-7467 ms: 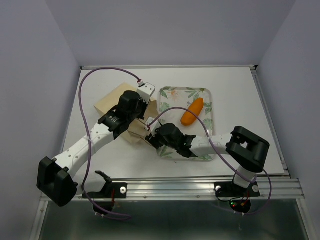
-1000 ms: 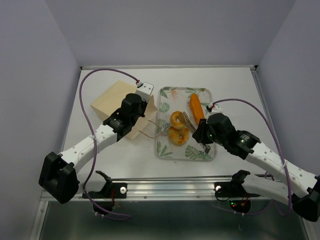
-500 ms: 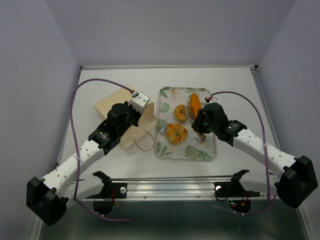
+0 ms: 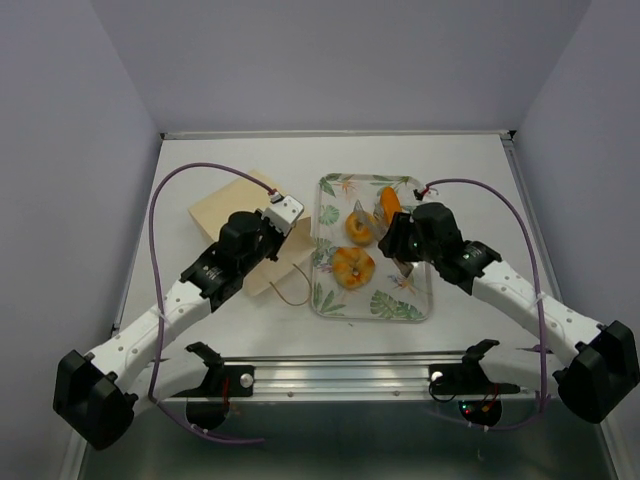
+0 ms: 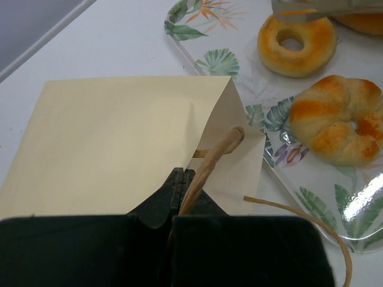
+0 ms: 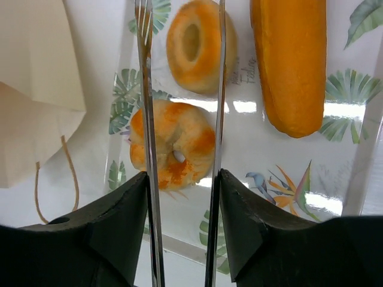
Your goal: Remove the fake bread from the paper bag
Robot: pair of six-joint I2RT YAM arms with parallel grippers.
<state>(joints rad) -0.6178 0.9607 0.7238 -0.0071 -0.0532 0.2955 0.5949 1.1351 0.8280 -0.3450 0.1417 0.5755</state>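
Observation:
The tan paper bag (image 4: 225,205) lies partly open on the table left of the tray. My left gripper (image 5: 181,173) is shut on its rim beside a brown handle (image 5: 209,167); the bag's inside is hidden. Three pieces of fake bread lie on the tray: a ring bun (image 6: 194,45), a twisted ring bun (image 6: 173,143) and a long orange loaf (image 6: 290,60). My right gripper (image 6: 182,179) holds metal tongs (image 6: 143,72), one arm against each finger. The tong arms stand spread above the two ring buns, with nothing pinched.
The leaf-patterned white tray (image 4: 400,305) sits mid-table. The bag's second handle loop (image 5: 299,212) lies on the table between bag and tray. Purple cables arch over both arms. The table's raised back edge (image 4: 340,134) runs behind.
The tongs have spread apart and no longer pinch a bun. One ring bun now lies further back on the tray, apart from the other. The left arm has shifted slightly with the bag.

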